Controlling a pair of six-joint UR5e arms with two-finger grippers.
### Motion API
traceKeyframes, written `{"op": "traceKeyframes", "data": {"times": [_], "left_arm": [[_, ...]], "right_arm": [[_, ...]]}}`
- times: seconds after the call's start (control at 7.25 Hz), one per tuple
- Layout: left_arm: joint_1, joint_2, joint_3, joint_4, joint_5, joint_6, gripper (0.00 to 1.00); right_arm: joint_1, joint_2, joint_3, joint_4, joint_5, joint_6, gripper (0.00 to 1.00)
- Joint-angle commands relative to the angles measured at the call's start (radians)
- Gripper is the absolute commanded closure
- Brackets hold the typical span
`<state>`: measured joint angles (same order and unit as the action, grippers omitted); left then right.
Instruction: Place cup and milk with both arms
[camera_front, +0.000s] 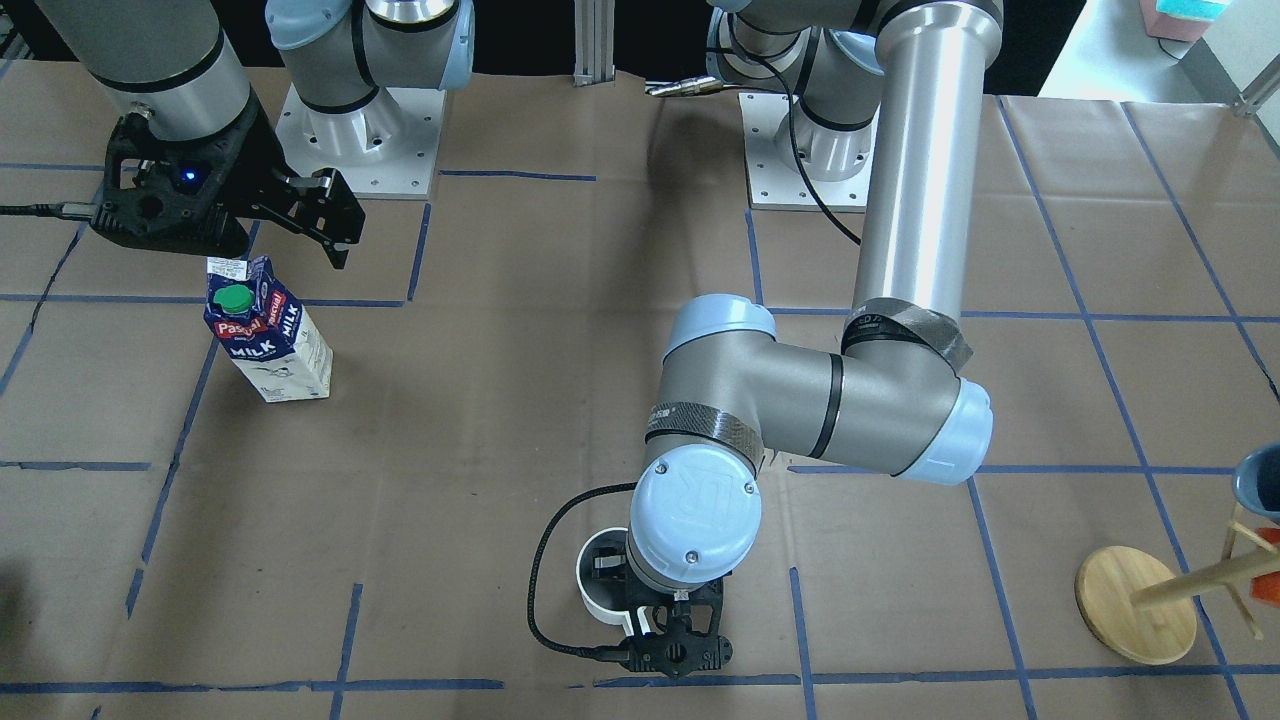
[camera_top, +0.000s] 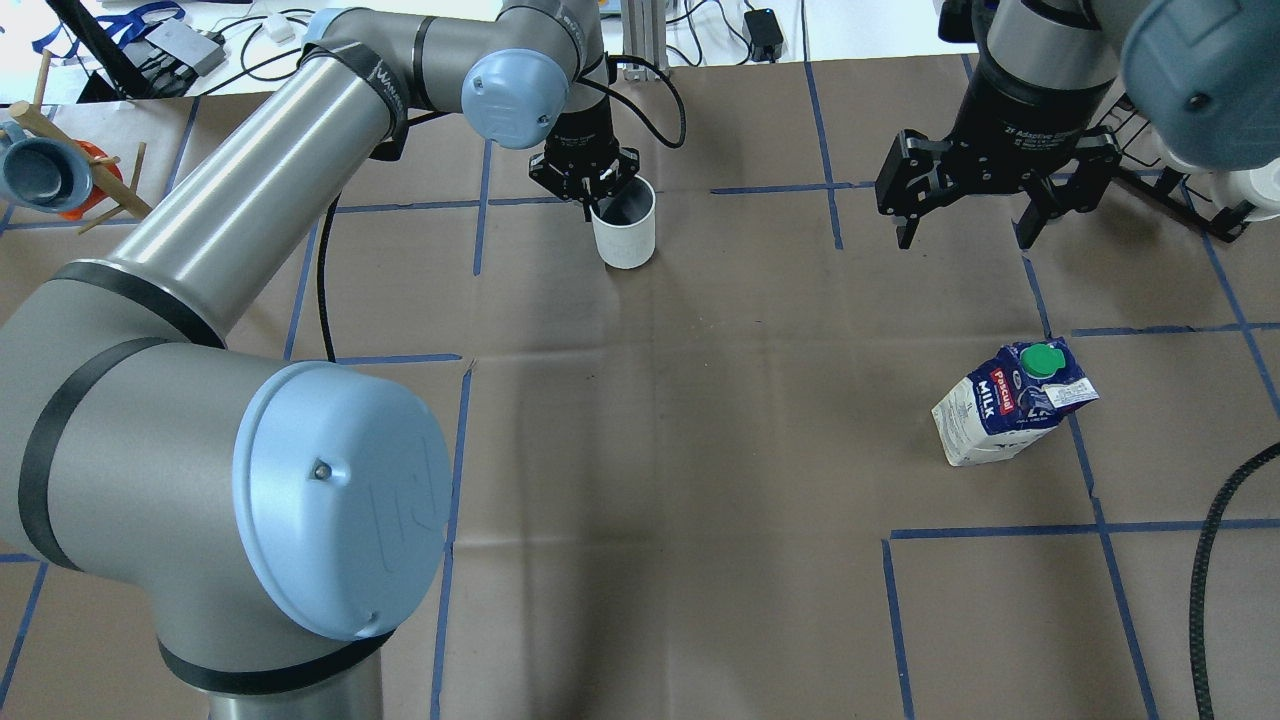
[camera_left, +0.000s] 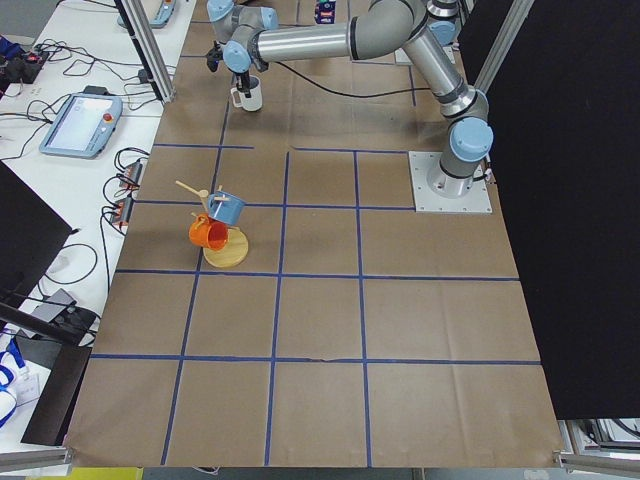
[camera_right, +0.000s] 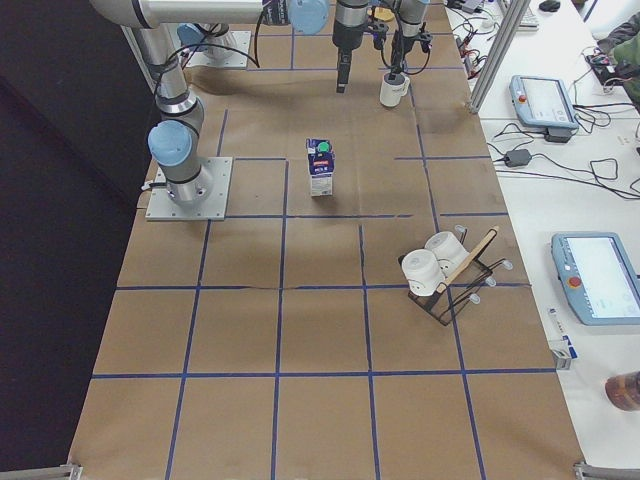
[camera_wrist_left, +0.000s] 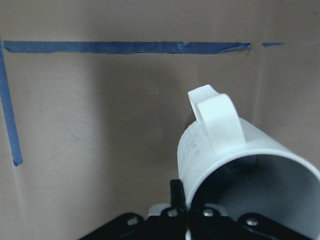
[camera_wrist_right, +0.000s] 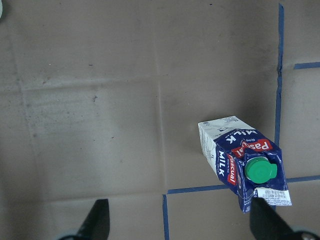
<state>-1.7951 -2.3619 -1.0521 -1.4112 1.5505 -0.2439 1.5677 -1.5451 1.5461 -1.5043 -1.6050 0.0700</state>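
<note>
The white cup (camera_top: 625, 235) stands upright at the table's far middle; I cannot tell whether it rests on the paper or hangs just above it. My left gripper (camera_top: 592, 205) is shut on the cup's rim, one finger inside and one outside. The left wrist view shows the cup (camera_wrist_left: 230, 150) with its squarish handle pointing away from the fingers. The milk carton (camera_top: 1010, 405) stands upright on the robot's right side, green cap on top. My right gripper (camera_top: 963, 240) is open and empty, well above the table and beyond the milk (camera_wrist_right: 240, 160), which shows above the right fingertip in the right wrist view.
A wooden mug tree (camera_front: 1135, 605) with a blue and an orange mug (camera_top: 40, 170) stands at the table's left end. A black wire rack with white cups (camera_right: 440, 275) stands at the right end. The arm bases (camera_front: 360, 140) sit at the robot's edge of the table.
</note>
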Motion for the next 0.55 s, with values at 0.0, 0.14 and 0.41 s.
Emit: {"op": "traceKeyframes", "data": {"times": [0.0, 0.14, 0.41], "left_arm": [[0.0, -0.005, 0.001, 0.0, 0.0, 0.0, 0.56], [0.0, -0.004, 0.004, 0.0, -0.001, 0.002, 0.4], [0.002, 0.022, 0.001, -0.038, 0.0, 0.002, 0.01]], "right_arm": [[0.0, 0.0, 0.0, -0.001, 0.001, -0.001, 0.0], [0.0, -0.001, 0.0, -0.001, 0.001, -0.001, 0.0], [-0.006, 0.0, 0.0, 0.001, -0.001, -0.009, 0.0]]}}
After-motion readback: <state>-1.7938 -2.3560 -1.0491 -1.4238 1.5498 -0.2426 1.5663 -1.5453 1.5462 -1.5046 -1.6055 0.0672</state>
